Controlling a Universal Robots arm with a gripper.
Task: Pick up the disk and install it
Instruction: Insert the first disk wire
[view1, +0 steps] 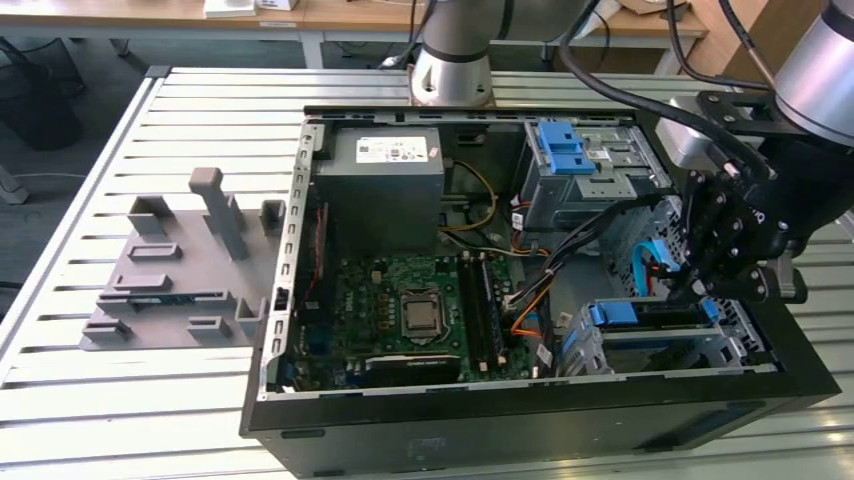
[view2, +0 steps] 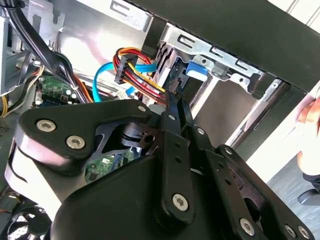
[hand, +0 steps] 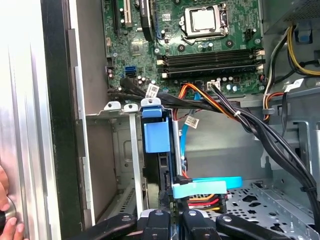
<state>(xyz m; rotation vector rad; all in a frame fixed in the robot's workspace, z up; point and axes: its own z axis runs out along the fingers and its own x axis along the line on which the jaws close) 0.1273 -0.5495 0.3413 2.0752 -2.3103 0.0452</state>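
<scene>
- This looks like a robot lab or a workshop, not a home.
- A big bench (view1: 80, 400) made of long metal strips holds the work.
- A robot arm (view1: 454, 55) is fixed to the far side of the bench.
- An open computer case (view1: 534, 425) lies on the bench, with its green board (view1: 414, 300) and many wires (view1: 587, 235) showing.
- A grey plastic holder (view1: 174, 270) with pegs and slots sits beside the case, on the exterior view's left.
- Wooden desks (view1: 347, 15) stand far behind, and black cables (view1: 671, 40) hang there, like in a room where people test machines.
</scene>
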